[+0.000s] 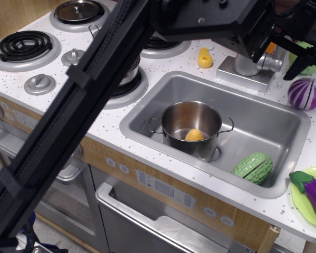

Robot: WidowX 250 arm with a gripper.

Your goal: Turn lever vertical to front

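Note:
The tap body (246, 65) stands on a rectangular grey base (237, 74) behind the sink. A short silver-grey piece, the lever (270, 63), sticks out to its right at about mid-height; its far part is hidden by the arm. My gripper (278, 64) hangs over the tap at the top right. One black finger (298, 66) points down to the right of the lever. The other finger is mostly hidden by the gripper body left of it. The jaws look spread, with the lever between them and no clear contact.
The sink (284, 124) holds a steel pot (192, 124) with a yellow corn piece (194, 135) and a green gourd (253, 167). A small yellow piece (204, 58) stands left of the tap, a purple cabbage (306, 93) right. An eggplant (312, 191) lies front right. Stove knobs (39, 83) are at left.

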